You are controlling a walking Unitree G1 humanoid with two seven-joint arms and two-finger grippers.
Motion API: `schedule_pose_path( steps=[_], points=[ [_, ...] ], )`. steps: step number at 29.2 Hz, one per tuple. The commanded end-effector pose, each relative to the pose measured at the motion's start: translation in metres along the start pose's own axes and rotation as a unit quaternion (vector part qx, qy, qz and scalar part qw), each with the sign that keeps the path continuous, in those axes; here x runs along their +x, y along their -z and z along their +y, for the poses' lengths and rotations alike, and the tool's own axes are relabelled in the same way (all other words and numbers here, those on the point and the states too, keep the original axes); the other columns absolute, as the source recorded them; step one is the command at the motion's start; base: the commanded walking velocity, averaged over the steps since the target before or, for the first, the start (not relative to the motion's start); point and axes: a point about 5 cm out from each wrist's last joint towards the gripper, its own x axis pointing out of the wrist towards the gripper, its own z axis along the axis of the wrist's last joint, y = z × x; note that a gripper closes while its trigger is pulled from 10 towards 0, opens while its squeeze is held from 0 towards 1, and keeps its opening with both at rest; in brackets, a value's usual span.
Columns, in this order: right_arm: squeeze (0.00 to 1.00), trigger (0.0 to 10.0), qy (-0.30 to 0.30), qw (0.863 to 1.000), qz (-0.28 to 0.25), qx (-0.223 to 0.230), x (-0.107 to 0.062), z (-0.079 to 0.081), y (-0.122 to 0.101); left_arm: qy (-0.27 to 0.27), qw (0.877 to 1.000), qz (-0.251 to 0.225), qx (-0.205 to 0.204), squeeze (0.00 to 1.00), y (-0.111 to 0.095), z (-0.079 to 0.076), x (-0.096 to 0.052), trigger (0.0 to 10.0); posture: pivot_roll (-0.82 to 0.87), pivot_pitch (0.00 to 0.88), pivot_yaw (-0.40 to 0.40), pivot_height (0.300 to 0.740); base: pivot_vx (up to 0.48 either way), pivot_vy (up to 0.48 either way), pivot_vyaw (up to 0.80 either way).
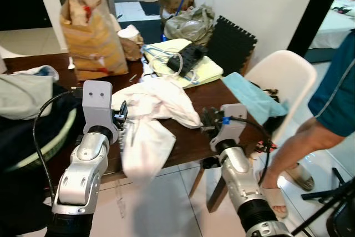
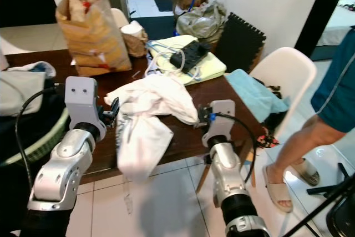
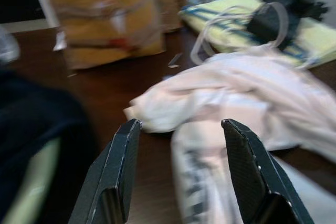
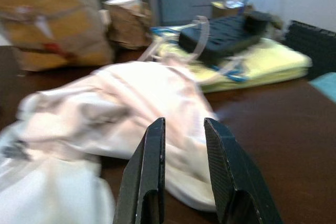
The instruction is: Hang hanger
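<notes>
A crumpled white garment [image 1: 158, 104] lies on the dark wooden table [image 1: 213, 94], and part of it hangs over the front edge. Behind it, thin white loops of power cord rest on a yellow cloth [image 1: 206, 71] beside a black power strip [image 1: 186, 56]. My left gripper [image 1: 121, 116] is open at the garment's left side, its fingers [image 3: 122, 150] wide apart with nothing between them. My right gripper [image 1: 206, 119] sits at the garment's right end, fingers [image 4: 152, 150] a narrow gap apart and empty.
A brown paper bag [image 1: 91, 37] stands at the back of the table. Dark clothes [image 1: 22, 137] are piled on the left. A white chair [image 1: 277, 76] with a teal cloth [image 1: 252, 95] is at the table's right end. A person [image 1: 333, 98] stands beside it.
</notes>
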Motion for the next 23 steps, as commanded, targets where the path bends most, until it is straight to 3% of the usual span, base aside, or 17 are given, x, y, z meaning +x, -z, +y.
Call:
schedule_pose_path(
  steps=[1,20,23],
  points=[
    [0.0,10.0,0.007,1.0,0.011,0.004,-0.0018,-0.0027,0.0046,0.0,1.0,0.002,0.008,0.0,0.0,0.0022,-0.0004,10.0,0.07,0.019,-0.031,0.74,0.0,0.375,0.0],
    [0.0,10.0,0.011,1.0,0.012,0.008,-0.0021,-0.0008,0.0065,0.005,1.0,0.001,0.015,0.0,-0.0023,0.0029,0.0021,10.0,0.08,0.02,-0.022,0.74,0.0,0.335,0.0],
    [0.0,10.0,0.011,1.0,0.012,0.008,-0.002,-0.0007,0.0065,0.005,1.0,0.001,0.016,0.0,-0.0025,0.003,0.0023,10.0,0.08,0.02,-0.021,0.74,0.0,-0.48,0.0]
  ],
)
